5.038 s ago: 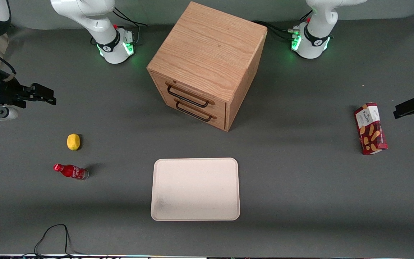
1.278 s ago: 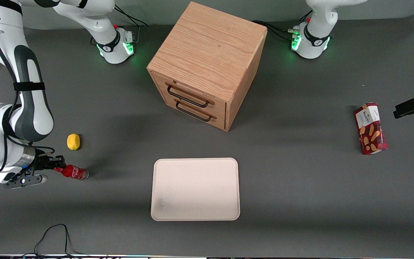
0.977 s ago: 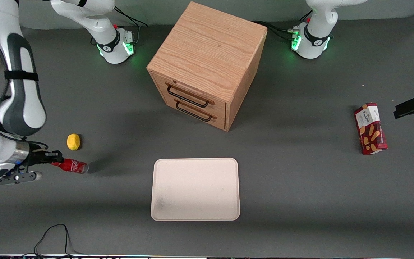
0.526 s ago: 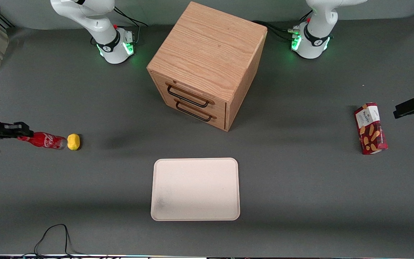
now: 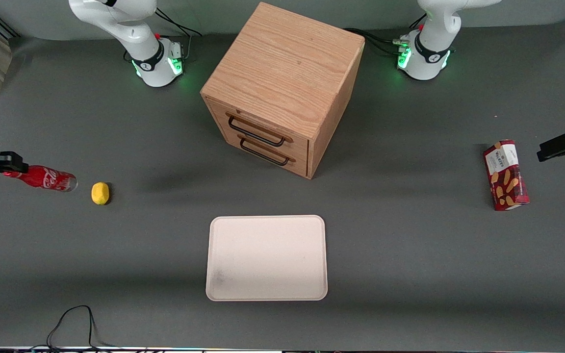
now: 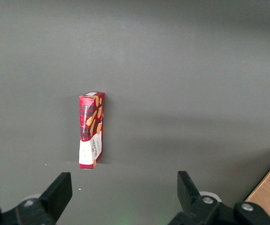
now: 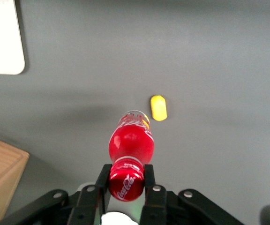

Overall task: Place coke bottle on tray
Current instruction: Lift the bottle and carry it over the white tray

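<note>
Gripping the coke bottle (image 5: 44, 178) by its red cap with the hand (image 5: 10, 166), 2 fingers (image 7: 150, 185) closing tight on either side of the cap. Holding the bottle clear above the table (image 5: 410, 255) at the working arm's end, clear base pointing toward the lemon (image 5: 100, 193) lying near it. Sitting well apart, nearer the front camera than the wooden cabinet (image 5: 282, 88): the tray (image 5: 267, 257), carrying nothing.

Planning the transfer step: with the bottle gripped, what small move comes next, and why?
Probably carry it toward the tray: the end effector grips the coke bottle by its cap above the table, near the lemon, and the tray holds nothing.
</note>
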Robot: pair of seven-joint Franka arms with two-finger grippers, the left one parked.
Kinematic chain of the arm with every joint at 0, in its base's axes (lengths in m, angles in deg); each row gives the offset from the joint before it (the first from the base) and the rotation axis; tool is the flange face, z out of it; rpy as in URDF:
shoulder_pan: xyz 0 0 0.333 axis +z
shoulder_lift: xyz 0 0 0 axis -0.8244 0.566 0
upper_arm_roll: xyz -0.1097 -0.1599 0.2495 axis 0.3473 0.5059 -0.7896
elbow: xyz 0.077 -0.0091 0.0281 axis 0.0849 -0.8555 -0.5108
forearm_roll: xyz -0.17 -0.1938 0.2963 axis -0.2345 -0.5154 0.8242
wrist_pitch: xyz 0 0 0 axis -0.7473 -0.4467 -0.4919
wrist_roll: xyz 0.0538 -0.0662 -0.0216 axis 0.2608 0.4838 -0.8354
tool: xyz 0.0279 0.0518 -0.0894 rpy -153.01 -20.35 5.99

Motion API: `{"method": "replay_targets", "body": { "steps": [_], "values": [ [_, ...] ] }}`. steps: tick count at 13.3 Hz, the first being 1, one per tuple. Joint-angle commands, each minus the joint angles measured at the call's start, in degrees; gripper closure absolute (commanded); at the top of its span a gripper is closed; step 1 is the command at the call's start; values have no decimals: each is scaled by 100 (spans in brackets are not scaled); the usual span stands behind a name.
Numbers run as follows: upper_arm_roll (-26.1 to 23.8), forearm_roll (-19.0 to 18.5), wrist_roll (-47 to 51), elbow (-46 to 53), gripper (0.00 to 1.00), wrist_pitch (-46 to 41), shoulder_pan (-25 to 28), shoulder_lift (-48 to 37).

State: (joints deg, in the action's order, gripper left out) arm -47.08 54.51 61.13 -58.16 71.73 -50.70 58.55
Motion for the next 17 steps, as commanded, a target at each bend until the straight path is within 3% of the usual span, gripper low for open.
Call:
{"method": "replay_targets", "body": {
  "steps": [1, 3, 6, 12, 17],
  "values": [
    [-423, -57, 1273, 990, 100, -140, 369, 837],
    [-1152, -57, 2336, 1299, 100, 175, 352, 1259],
    [-1760, -66, 3402, 1379, 100, 1228, 360, 1770],
    [-1718, -128, 3976, 1432, 100, 3558, 852, 2825],
    [-1718, -637, 3950, 1564, 100, 4202, 1081, 3344]
  ]
}}
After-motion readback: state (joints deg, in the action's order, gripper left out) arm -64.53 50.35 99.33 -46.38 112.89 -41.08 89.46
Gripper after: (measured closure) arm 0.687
